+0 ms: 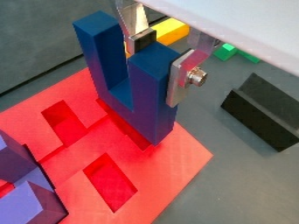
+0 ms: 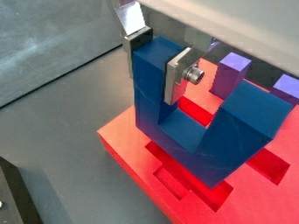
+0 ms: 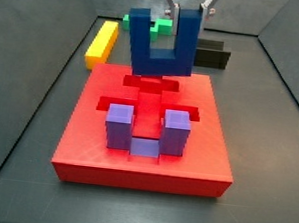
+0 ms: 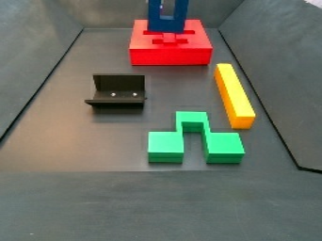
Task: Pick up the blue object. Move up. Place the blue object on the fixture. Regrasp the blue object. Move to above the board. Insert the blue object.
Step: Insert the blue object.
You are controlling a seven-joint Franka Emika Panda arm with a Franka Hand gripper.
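No brand, label or writing can be read on any piece in any view. The gripper (image 1: 152,52) hangs over the far end of the red board (image 3: 89,142), clenched on one prong of the blue block (image 1: 128,83); in both wrist views a silver finger (image 2: 177,77) lies flat against the prong's outer face, the other finger inside the U. The block stands upright with its prongs up and its base low at the board's recessed slots (image 1: 111,179) — whether it already sits in a slot or only touches the surface I cannot tell. A side view shows the purple U-shaped block (image 3: 147,130) standing in the board nearer its front, apart from the blue one, with the yellow bar (image 3: 104,41) and a bit of green block (image 3: 150,26) behind the board. Only the other side view lays out the floor in full: the black fixture (image 4: 117,92) stands bare, well apart from the board, the green block (image 4: 193,138) nearer the camera and the yellow bar (image 4: 234,94) beside it.
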